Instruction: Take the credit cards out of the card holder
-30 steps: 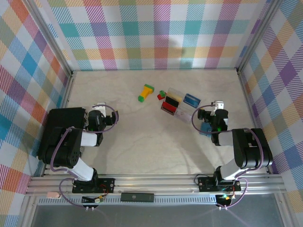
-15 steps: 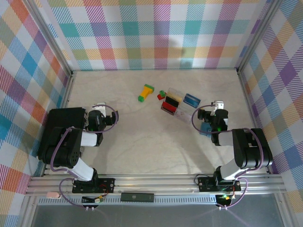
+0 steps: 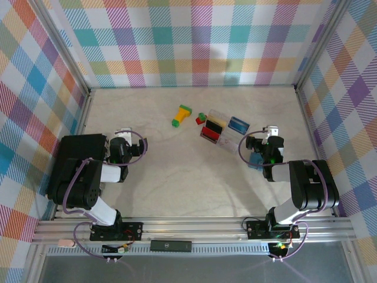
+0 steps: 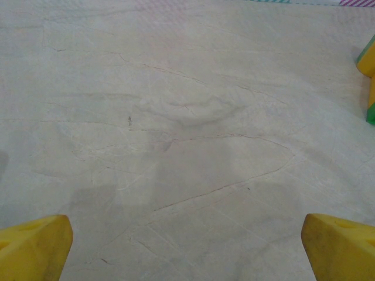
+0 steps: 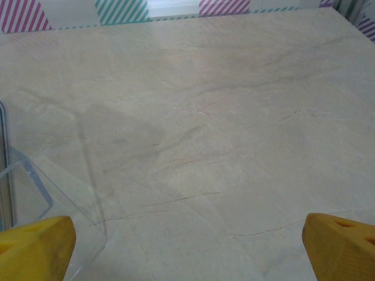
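Top external: four cards sit in a clear plastic holder on the table [image 3: 177,177], mid-right: red [image 3: 207,134], yellow-and-black [image 3: 214,124], blue [image 3: 238,124] and a pale one [image 3: 227,141]. They're bunched close together, and I can't tell which of them overlap. The holder [image 3: 255,160] isn't the slate-blue bit right next to the right arm [image 3: 297,188] and mostly tucked under its wrist, apart from the cards. The left arm [image 3: 88,177] is folded up on its own side, well away from all of it. To me the job looks not yet begun, so the step in hand is taking the first card out of the holder.

Left wrist: left gripper [image 4: 187,252] is spread wide with nothing between its fingers, just bare table ahead and the block [image 4: 369,88] at the right edge.

Right wrist: right gripper [image 5: 187,249] is also wide open and empty. There's a clear plastic flap [image 5: 41,193] at lower left, probably the holder's pocket, though I can't say for sure, and I can't see whether a card is in it.

To get a card out, I'd use the right arm since it's nearest. Pin the holder flat with one finger and slide the card out sideways instead of pinching from above. Go in low and slow so the holder doesn't skate away.
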Tool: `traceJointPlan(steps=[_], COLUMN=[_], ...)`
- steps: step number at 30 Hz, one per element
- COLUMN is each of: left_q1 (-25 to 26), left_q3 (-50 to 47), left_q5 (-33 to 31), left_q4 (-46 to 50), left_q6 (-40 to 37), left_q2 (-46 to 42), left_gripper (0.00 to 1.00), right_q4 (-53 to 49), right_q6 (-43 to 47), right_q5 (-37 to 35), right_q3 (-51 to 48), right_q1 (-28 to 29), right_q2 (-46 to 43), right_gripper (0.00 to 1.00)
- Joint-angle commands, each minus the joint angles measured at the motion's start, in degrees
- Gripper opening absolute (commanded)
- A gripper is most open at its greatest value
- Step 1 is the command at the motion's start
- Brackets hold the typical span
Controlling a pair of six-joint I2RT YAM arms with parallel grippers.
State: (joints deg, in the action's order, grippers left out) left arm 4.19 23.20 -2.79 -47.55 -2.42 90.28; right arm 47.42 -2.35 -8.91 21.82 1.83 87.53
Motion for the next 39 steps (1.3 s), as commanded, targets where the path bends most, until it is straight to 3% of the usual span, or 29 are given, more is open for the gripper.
traceJointPlan(steps=[1,4,9,15,19,24,31,34,39], left_q1=[-0.84,-0.81,-0.84,-0.66,-0.58,-0.5,-0.34,-0.37,-0.39], left_q3=[1.87,6.49,14.03,20.06,26.3,27.81,28.8,28.27,27.6], left_q5=[1.62,2.79,3.42,7.8,13.55,18.17,20.07,19.18,18.43], left_q4=[1.62,12.98,27.25,36.11,45.04,44.47,48.16,49.36,49.8], left_q6=[-0.25,-0.66,0.93,13.27,22.15,29.37,31.69,30.93,30.73], left_q2=[-0.87,-4.22,-8.48,-14.98,-15.91,-15.82,-14.67,-14.56,-14.47], left_gripper=[1.0,1.0,1.0,1.0,1.0,1.0,1.0,1.0,1.0], right_q4=[-7.61,-20.72,-31.2,-48.59,-64.24,-75.33,-78.92,-78.56,-76.93], right_q6=[-0.21,-2.7,-10.31,-22.27,-25.97,-30.96,-31.98,-30.74,-29.85], right_q5=[1.3,-2.08,-2.61,-1.75,-0.48,0.12,1.79,3.84,5.47], right_q3=[3.76,7.98,10.82,16.38,23.71,26.41,23.78,23.84,24.56], right_q1=[-0.4,-0.33,-0.39,-0.4,-0.3,-0.35,-0.38,-0.39,-0.36], right_q2=[-4.75,-9.91,-16.15,-23.36,-23.48,-21.69,-16.96,-14.01,-8.85], right_gripper=[0.99,0.99,0.99,0.99,0.99,0.99,1.0,0.94,0.76])
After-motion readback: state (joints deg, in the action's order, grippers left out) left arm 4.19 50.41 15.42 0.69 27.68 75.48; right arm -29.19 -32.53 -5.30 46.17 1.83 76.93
